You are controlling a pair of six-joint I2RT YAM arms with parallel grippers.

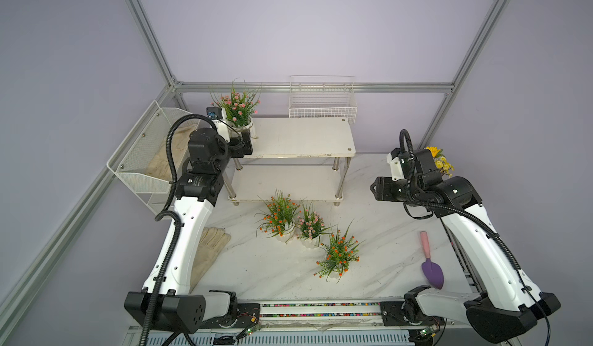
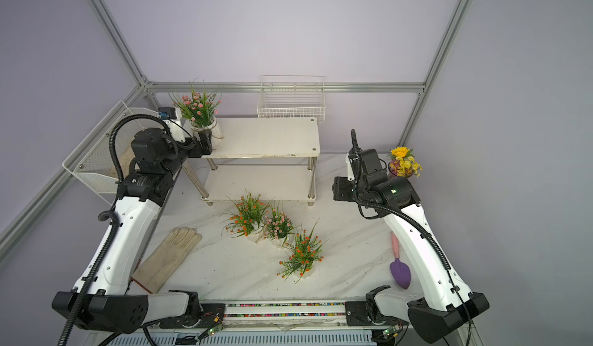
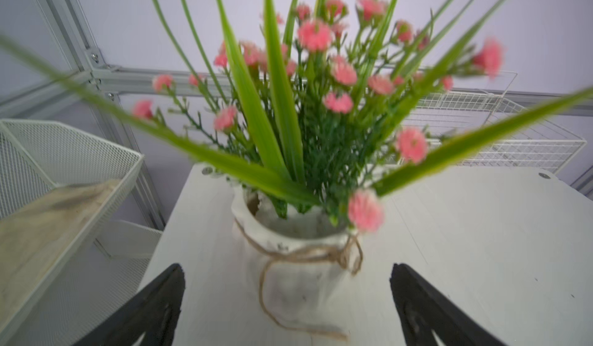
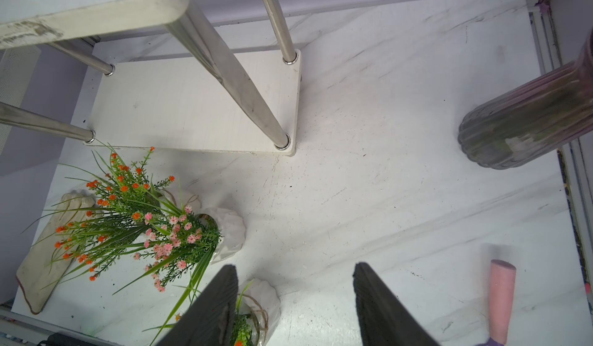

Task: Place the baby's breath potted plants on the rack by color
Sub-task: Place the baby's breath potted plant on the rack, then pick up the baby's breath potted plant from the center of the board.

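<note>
A pink baby's breath plant (image 1: 239,108) in a white pot tied with twine is seen standing upright on the top board of the rack (image 1: 301,136), at the end nearest the left arm. The left hand (image 3: 287,267) is held just in front of the pot. Its fingers are spread wider than the pot, and nothing is pinched.

Three more plants are found on the marble-patterned desk (image 1: 385,232), in front of the rack's lower board. An orange plant (image 1: 279,214) and a second pink plant (image 1: 310,224) are set just beside each other, their foliage mingling. A second orange plant (image 1: 340,254) is placed a little nearer the front edge.

The right hand (image 4: 294,265) is held above bare desk beside the rack's other end, fingers spread with nothing between them. A purple ribbed vase (image 4: 519,120) of yellow flowers is seen near it. A pink-handled purple trowel (image 1: 431,264) is laid beside the right arm, and a pale work glove (image 2: 167,257) beside the left arm.
</note>
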